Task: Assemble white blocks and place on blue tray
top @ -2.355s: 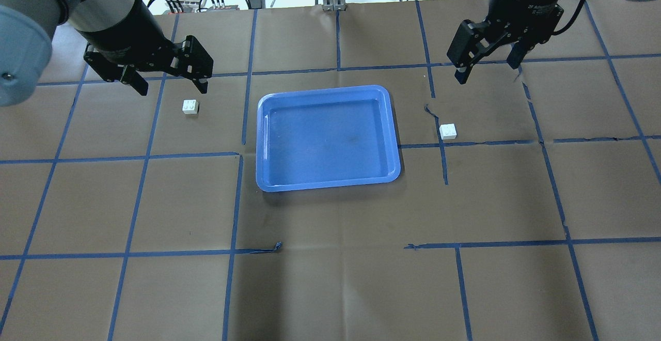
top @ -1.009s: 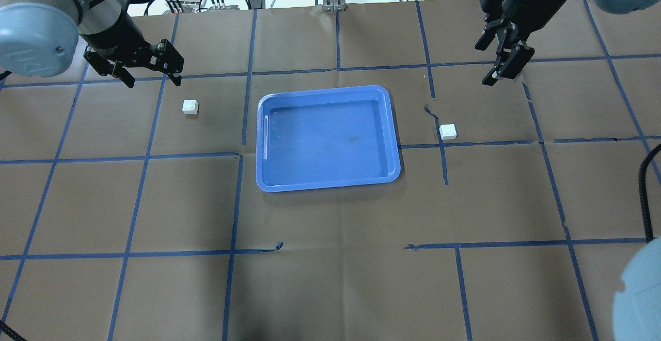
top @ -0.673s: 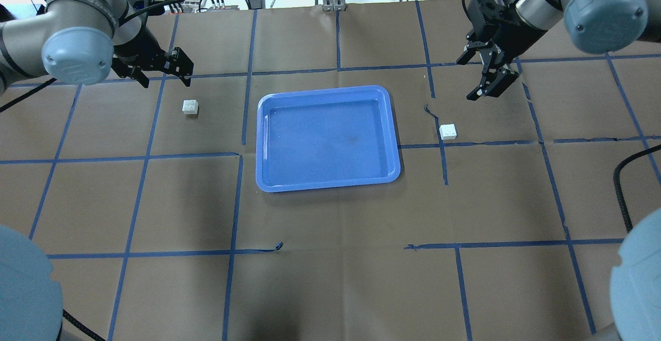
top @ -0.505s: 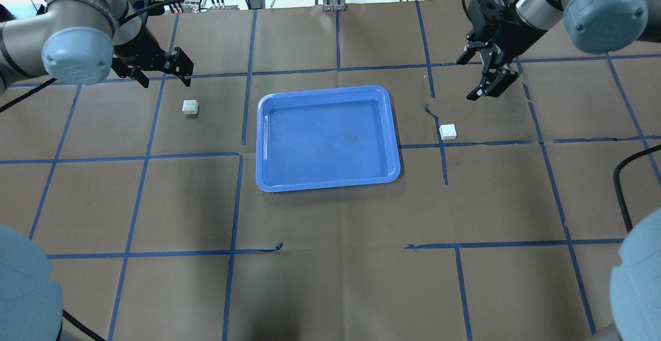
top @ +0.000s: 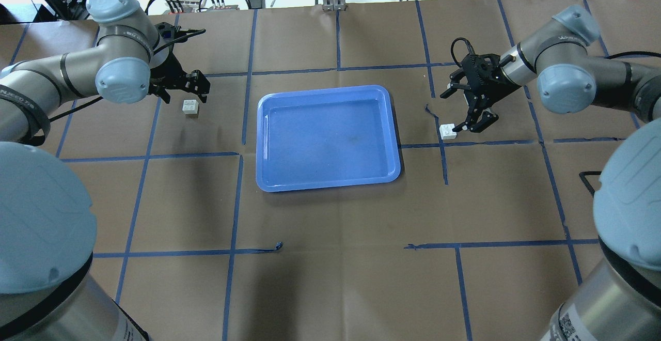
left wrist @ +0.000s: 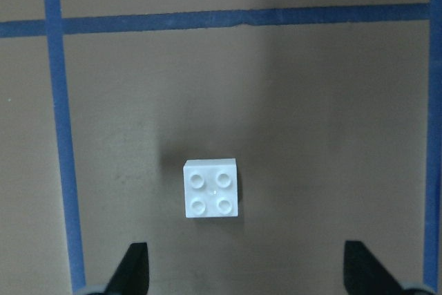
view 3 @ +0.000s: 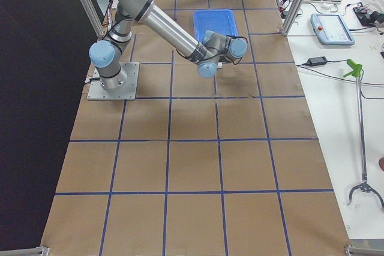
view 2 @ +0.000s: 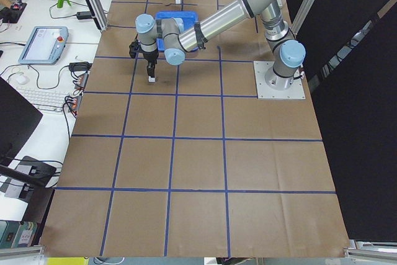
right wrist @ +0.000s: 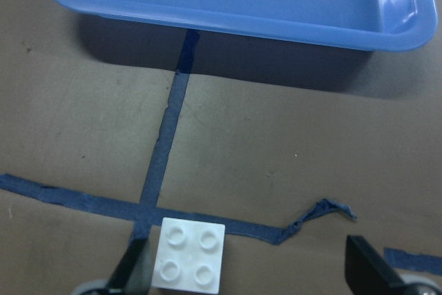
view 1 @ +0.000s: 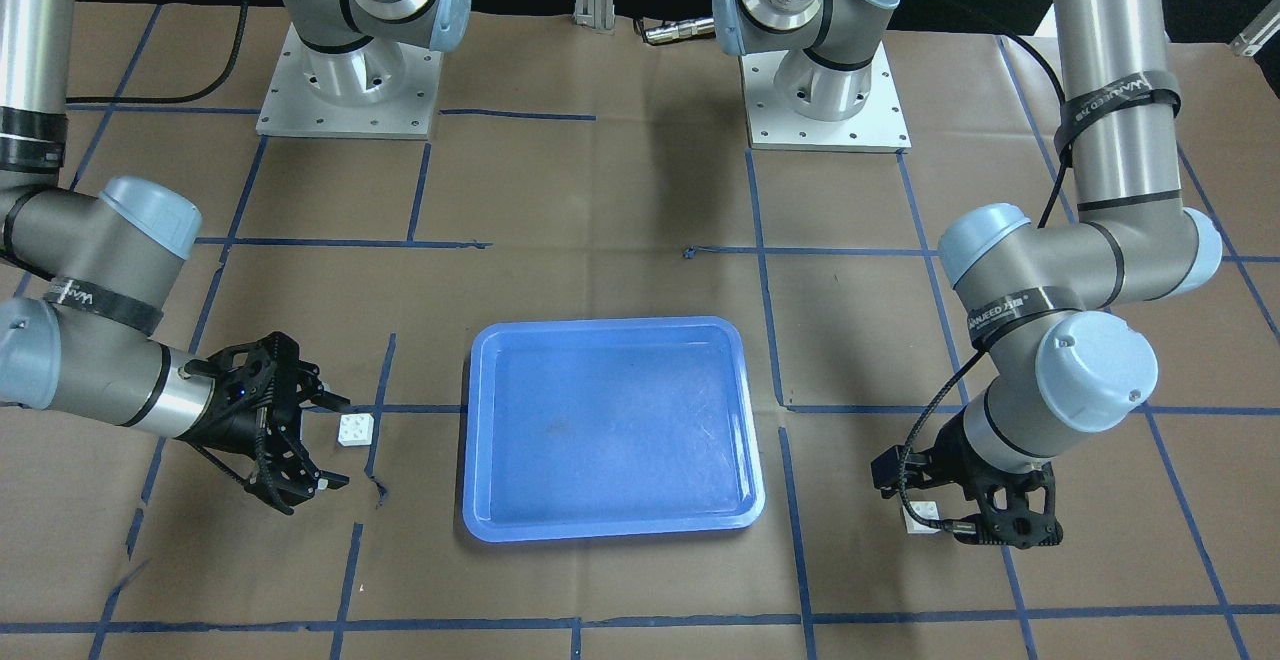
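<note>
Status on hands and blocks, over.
Left hand open above left white block; right hand open at right white block. Neither gripped. Blue tray empty, nothing blocking.

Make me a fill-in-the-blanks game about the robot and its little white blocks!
1. The blue tray has ___ inside it.
2. The left white block has ___ round studs on top.
3. The right white block sits partly on a strip of ___ tape.
4. The left gripper and the right gripper both have their jaws ___.

Missing words: nothing; four; blue; open.
</note>
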`<state>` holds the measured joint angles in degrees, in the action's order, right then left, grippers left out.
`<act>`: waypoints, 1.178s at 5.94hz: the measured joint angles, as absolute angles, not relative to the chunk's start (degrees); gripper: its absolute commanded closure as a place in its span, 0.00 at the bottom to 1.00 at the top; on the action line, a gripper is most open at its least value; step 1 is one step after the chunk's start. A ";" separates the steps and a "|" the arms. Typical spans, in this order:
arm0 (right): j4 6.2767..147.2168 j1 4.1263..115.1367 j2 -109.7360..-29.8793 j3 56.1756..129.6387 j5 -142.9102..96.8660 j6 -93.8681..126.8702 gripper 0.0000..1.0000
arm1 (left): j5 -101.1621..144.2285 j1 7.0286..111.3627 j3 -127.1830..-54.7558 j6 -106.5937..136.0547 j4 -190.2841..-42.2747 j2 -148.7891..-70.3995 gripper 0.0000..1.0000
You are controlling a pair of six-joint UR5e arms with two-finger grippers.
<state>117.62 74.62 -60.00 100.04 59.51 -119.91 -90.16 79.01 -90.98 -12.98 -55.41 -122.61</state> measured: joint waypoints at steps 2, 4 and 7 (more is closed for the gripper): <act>117.54 74.54 -59.71 101.15 60.02 -119.44 0.00 | -90.26 78.95 -90.86 -13.03 -53.93 -124.53 0.01; 117.35 74.46 -59.68 102.23 60.38 -118.69 0.16 | -90.26 78.93 -90.86 -13.05 -51.46 -125.60 0.13; 117.65 74.12 -59.75 102.39 60.08 -117.35 0.51 | -90.33 78.93 -90.96 -13.22 -51.20 -125.79 0.73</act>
